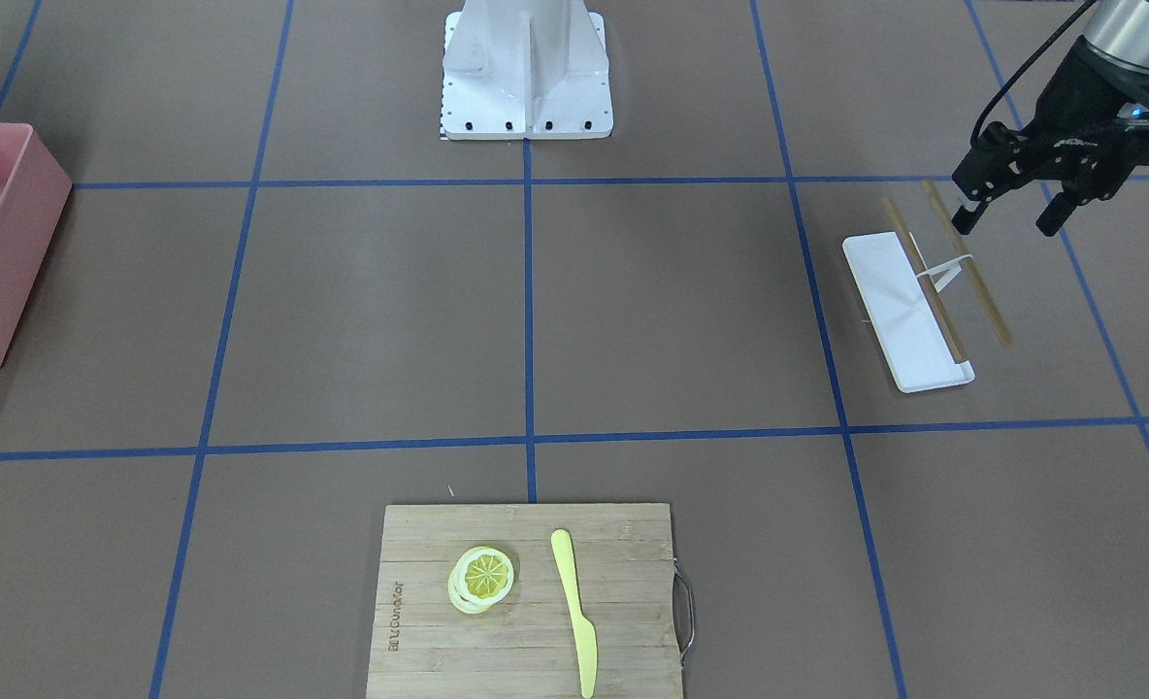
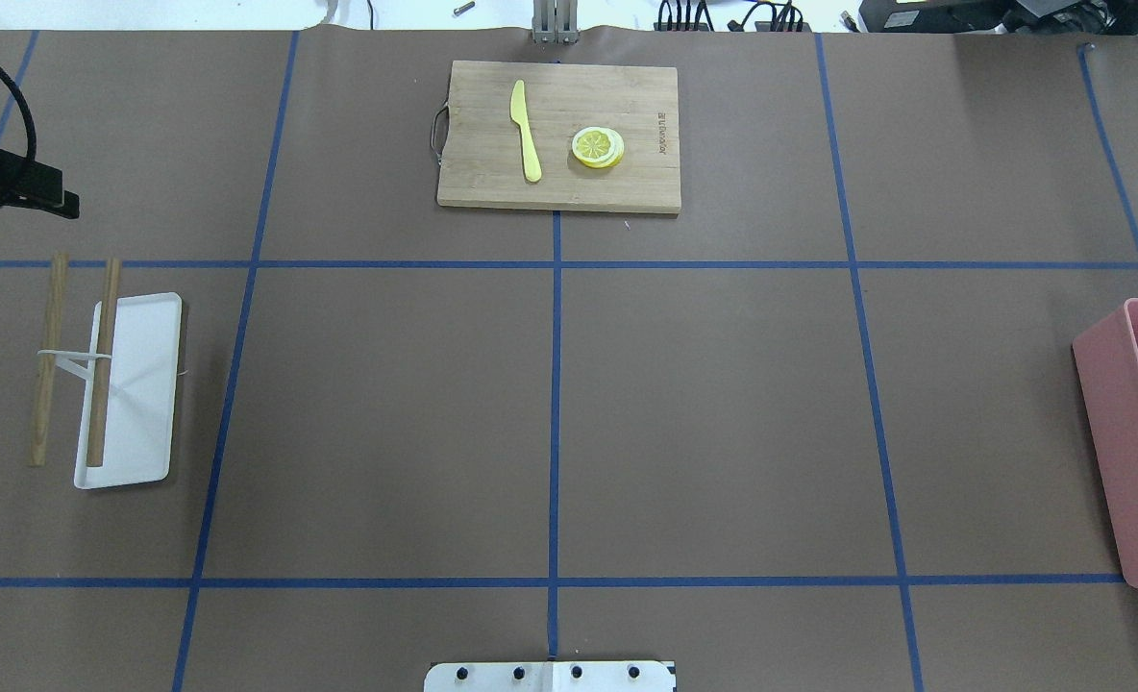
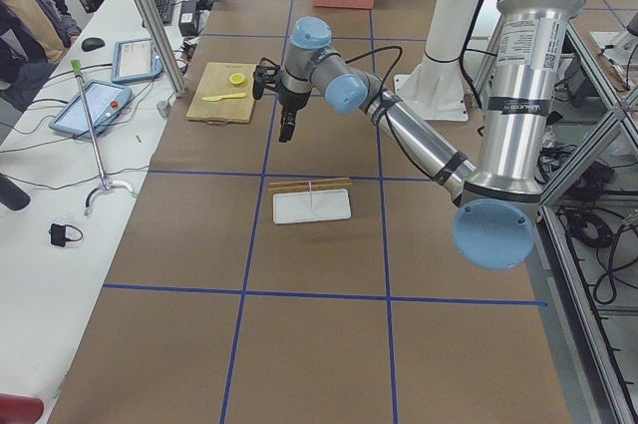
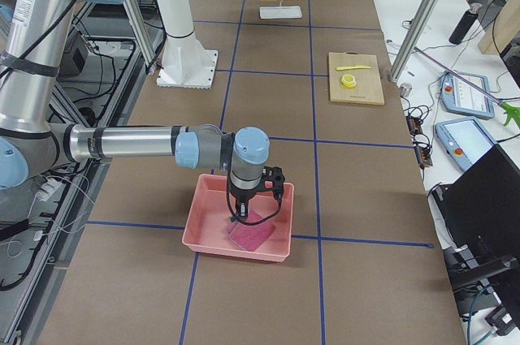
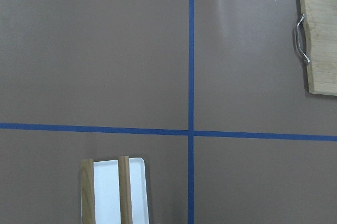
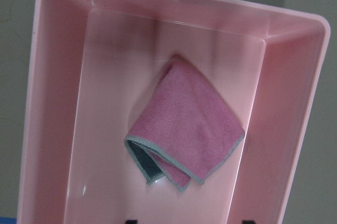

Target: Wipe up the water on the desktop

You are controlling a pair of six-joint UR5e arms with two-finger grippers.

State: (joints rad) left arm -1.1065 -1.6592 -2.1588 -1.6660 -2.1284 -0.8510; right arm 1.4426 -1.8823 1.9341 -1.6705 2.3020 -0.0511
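Observation:
The desktop (image 1: 672, 311) is a matte brown top crossed by blue tape lines; I see no water on it in any view. A folded pink cloth (image 6: 187, 129) with a teal edge lies in a pink bin (image 6: 58, 103). My right gripper (image 6: 189, 222) hangs over the bin just above the cloth, with only its two fingertips showing at the wrist view's bottom edge, apart and empty. In the exterior right view it (image 4: 256, 209) is inside the bin's rim. My left gripper (image 1: 1007, 218) is open and empty, raised beside the far end of a white tray.
The white tray (image 1: 909, 311) with two wooden sticks across it lies on my left side. A bamboo cutting board (image 1: 526, 602) with a lemon slice (image 1: 483, 578) and a yellow knife (image 1: 574, 612) sits at the far middle. The pink bin (image 2: 1131, 452) stands at my right edge.

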